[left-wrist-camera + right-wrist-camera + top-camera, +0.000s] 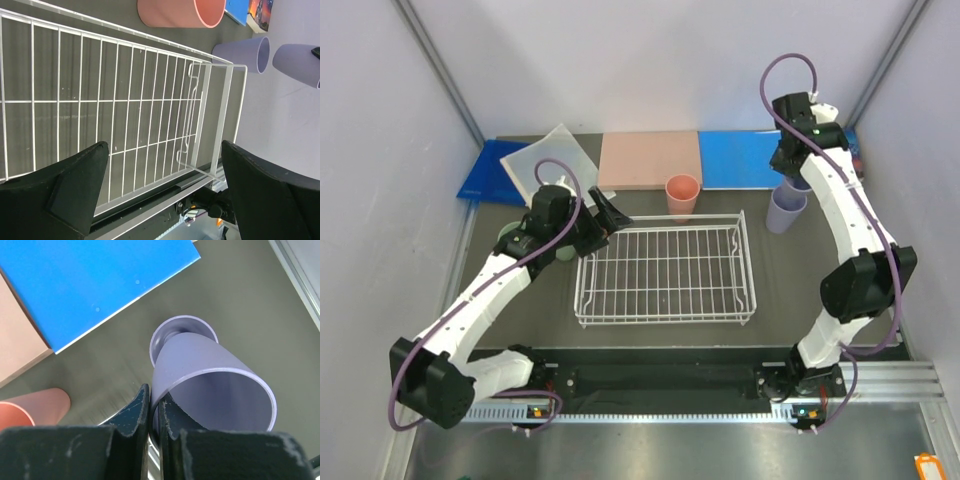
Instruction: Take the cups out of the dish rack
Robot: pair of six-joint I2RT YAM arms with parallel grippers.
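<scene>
The white wire dish rack (665,272) sits mid-table with no cup in it; it also shows in the left wrist view (125,100). A salmon pink cup (682,196) stands just behind it. My right gripper (792,168) is shut on the rim of a lavender cup (210,375), held above a second lavender cup (786,211) that stands on the table. My left gripper (605,220) is open and empty at the rack's far left corner. Bits of green cups (510,237) show under the left arm, mostly hidden.
Flat boards lie along the back: blue (485,175), translucent white (545,160), pink (650,158) and blue (740,158). Walls close in the left, back and right sides. A black rail runs along the near edge.
</scene>
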